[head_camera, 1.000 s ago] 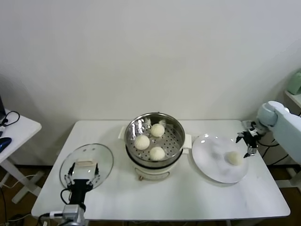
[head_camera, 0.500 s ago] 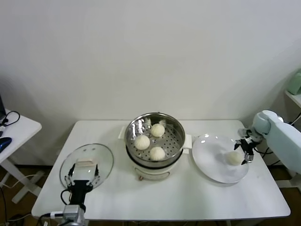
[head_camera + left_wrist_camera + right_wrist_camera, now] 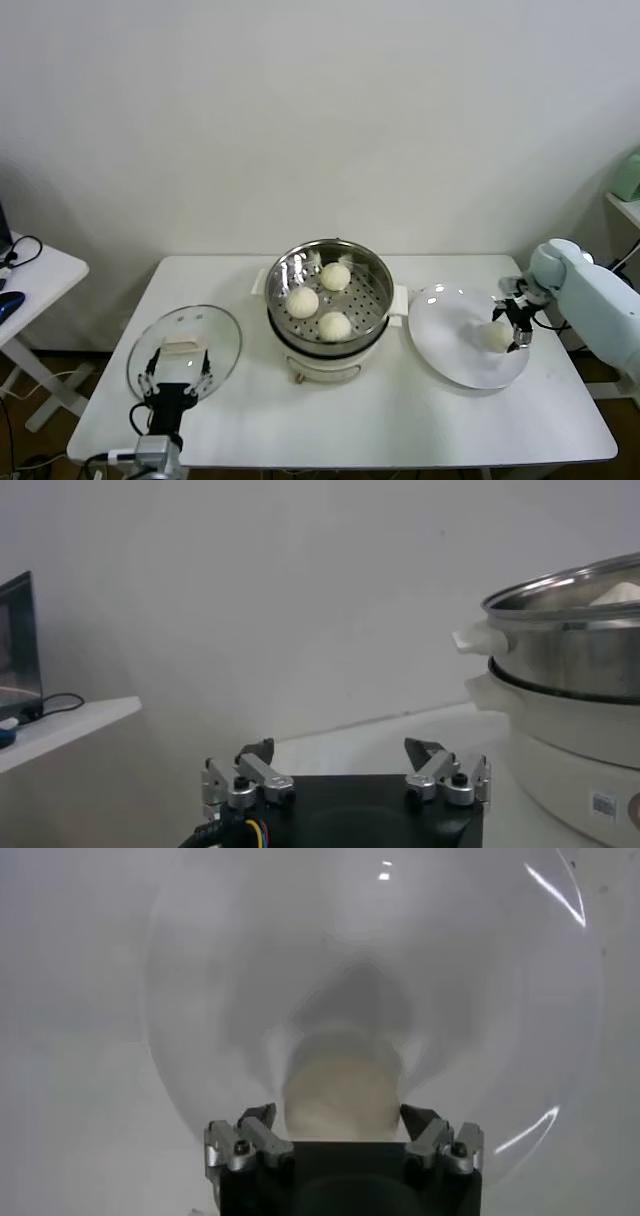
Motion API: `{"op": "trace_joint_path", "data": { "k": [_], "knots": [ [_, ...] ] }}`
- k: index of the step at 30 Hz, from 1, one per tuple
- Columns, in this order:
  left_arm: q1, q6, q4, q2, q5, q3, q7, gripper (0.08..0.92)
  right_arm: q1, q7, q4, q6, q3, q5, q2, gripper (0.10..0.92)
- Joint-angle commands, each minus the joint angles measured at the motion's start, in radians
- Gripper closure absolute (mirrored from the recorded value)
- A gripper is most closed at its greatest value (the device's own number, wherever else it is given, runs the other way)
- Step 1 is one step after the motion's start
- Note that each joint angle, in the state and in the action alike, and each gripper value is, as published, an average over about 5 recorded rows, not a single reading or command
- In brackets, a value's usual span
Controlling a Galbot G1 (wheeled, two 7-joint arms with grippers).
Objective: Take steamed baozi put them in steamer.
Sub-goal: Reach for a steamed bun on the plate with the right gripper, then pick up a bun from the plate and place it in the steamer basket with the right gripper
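Note:
Three cream-white baozi (image 3: 302, 301) lie on the perforated floor of the shiny steel steamer (image 3: 372, 262) at the table's middle. One more baozi (image 3: 495, 336) (image 3: 342, 1091) rests on the flat white plate (image 3: 450, 340) at the right. My right gripper (image 3: 513, 322) (image 3: 340, 1118) is open, low over the plate, with its fingers on either side of that bun and not closed on it. My left gripper (image 3: 176, 371) (image 3: 340, 752) is parked open at the table's front left, over the glass lid.
A round glass lid (image 3: 190, 340) lies flat at the front left of the white table (image 3: 390, 420). The steamer sits on a white cooker base (image 3: 570, 735). A small side table (image 3: 30, 275) with cables stands at far left.
My right gripper has moved left and down from the plate's outer rim until its open fingers straddle the bun on the plate. The left arm has not moved.

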Motion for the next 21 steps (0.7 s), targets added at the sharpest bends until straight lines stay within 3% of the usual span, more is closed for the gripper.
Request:
{"op": "trace_joint_path", "data": {
  "k": [1,15,21],
  "knots": [
    [0.000,0.001,-0.001,0.000,0.001,0.000,-0.001,0.177,0.000,0.001,-0.015,0.001,0.005,-0.008,0.014,0.203],
    [0.002,0.002,-0.007,-0.002,0.001,0.001,0.000,0.177,0.019,0.002,0.000,-0.002,-0.012,0.024,-0.001,0.335],
    [0.004,-0.001,-0.011,-0.001,0.002,0.001,0.000,0.177,0.108,0.007,0.048,-0.070,-0.135,0.222,-0.031,0.346]
  ]
}}
